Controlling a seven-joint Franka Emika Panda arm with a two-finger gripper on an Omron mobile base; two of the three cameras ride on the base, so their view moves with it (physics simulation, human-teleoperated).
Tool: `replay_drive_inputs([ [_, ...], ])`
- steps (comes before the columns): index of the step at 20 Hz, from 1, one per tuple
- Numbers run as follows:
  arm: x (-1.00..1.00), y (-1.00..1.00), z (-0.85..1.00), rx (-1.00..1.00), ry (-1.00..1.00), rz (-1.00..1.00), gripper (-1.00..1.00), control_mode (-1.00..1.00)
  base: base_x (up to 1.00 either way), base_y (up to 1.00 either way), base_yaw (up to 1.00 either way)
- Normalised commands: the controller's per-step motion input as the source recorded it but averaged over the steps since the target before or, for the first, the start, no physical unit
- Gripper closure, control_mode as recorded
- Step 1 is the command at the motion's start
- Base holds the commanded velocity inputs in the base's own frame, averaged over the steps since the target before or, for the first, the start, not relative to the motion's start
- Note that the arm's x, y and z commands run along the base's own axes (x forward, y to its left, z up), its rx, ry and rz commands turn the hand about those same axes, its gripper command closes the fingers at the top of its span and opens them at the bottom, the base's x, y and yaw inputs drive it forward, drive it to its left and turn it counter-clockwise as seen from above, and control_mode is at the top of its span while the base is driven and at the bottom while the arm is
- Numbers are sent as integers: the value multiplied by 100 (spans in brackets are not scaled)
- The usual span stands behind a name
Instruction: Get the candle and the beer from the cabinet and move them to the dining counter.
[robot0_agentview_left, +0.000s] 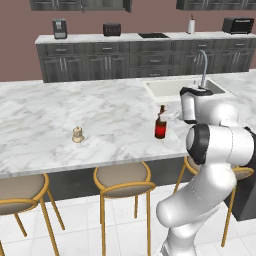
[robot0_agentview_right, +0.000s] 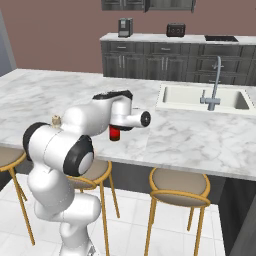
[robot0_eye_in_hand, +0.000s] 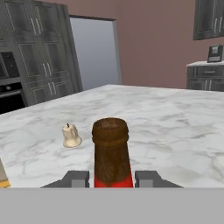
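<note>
Beer (robot0_eye_in_hand: 110, 153) sits right between my jaws in the hand view: its dark brown neck rises up the middle of the frame, and the two dark fingertips (robot0_eye_in_hand: 75, 178) stand one to each side of it, level with the red band of the bottle. The tips look close to the glass but with a thin gap I can make out on each side, so I read the gripper (robot0_eye_in_hand: 113, 179) as still open around the beer.

From the left base view the bottle (robot0_agentview_left: 160, 125) stands upright with its base down on the dining counter (robot0_agentview_left: 100, 115), and my hand comes at it from the sink side, the fingers hidden behind the wrist there. From the right base view I see just the red lower part of the bottle (robot0_agentview_right: 115, 133) under the hand, again on the marble.

Beyond the jaws and off to the left in the hand view, the candle (robot0_eye_in_hand: 71, 136) stands on the same marble top, well apart from the bottle and untouched. In the left base view the candle (robot0_agentview_left: 77, 134) lies on the far side of the bottle from my hand, near the counter's stool-side edge. In the right base view I catch its top (robot0_agentview_right: 56, 119) peeking over my arm's shoulder.

The sink (robot0_agentview_left: 170, 88) and the faucet (robot0_agentview_left: 202, 67) lie behind my hand, on the side away from the candle.
</note>
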Motion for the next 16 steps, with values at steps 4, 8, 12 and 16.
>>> replay_drive_inputs([
  [4, 27, 0, -12, 0, 0, 0, 100, -100, 0, 0, 0],
  [8, 30, 0, -22, 0, 0, 0, 100, -100, 0, 0, 0],
  [12, 28, 0, -29, -1, 0, 0, 100, -100, 0, 0, 0],
  [16, 25, 0, -21, 0, 0, 0, 100, -100, 0, 0, 0],
])
